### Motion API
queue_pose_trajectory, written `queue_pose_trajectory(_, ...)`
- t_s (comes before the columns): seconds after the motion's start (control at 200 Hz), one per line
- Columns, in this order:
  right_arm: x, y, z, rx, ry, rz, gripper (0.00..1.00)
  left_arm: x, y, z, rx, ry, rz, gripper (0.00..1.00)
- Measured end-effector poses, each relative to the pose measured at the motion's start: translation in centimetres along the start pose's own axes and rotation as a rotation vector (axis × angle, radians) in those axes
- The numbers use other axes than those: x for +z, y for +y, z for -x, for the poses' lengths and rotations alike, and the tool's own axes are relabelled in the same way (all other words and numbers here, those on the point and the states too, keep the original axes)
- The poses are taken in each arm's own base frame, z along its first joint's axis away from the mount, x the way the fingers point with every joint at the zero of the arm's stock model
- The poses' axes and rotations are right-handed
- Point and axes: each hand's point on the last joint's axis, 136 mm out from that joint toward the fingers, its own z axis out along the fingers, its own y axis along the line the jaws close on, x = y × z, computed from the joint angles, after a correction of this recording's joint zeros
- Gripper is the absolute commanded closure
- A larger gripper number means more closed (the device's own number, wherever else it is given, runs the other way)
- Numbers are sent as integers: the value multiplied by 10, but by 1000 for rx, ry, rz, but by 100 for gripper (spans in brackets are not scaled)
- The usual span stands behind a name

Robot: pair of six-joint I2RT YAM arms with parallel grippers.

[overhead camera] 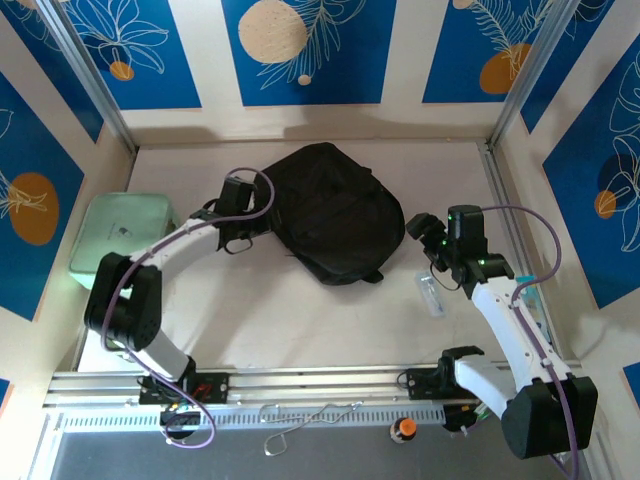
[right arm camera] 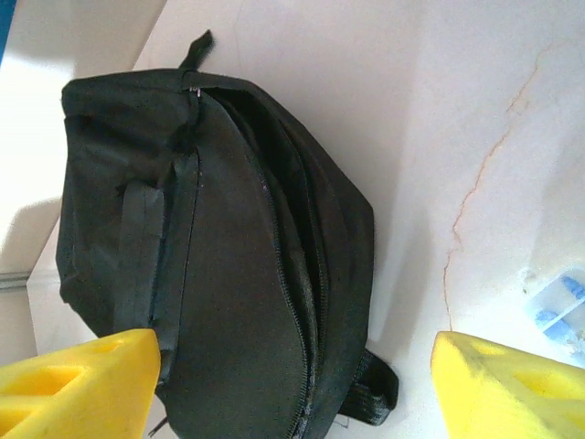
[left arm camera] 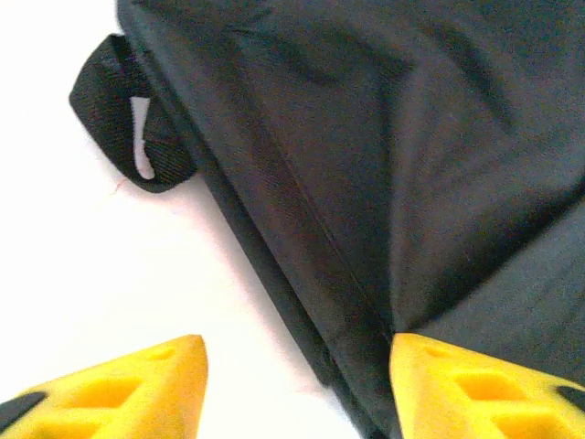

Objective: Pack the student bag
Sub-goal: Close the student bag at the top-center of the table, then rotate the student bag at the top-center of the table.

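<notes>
Black student bag at frame centre, left gripper half open at its left edge, grasping nothing, right gripper spread wide, empty, just right of bag

Bright even overhead light, soft shadows, table blown out white in left wrist view, near jaws blurred

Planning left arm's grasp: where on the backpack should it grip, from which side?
Probably the webbing loop at the student bag's left edge: it sticks out clear of the body, thin enough for the open left claw. Approach from the left, over bare table.
</notes>
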Motion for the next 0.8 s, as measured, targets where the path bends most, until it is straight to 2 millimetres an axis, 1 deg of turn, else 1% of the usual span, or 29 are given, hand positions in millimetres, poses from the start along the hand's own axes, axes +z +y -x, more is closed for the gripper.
queue_pose_trajectory(0.105,5,-5,-10,8,30,-6,22,14,5,3,-87,0,-7,59)
queue_pose_trajectory(0.165,7,-10,-16,12,48,-13,22,21,6,4,-123,0,-16,61)
queue_pose_trajectory(0.28,10,-15,-24,21,72,-21,22,34,3,5,-191,4,-53,61)
queue_pose_trajectory(0.405,11,-15,-27,29,80,-21,22,47,-2,6,-241,10,-99,62)
queue_pose_trajectory(0.635,12,-12,-30,33,89,-9,22,58,1,2,-294,23,-100,65)
queue_pose_trajectory(0.8,23,-19,-44,36,139,-31,23,62,4,1,-315,29,-97,66)
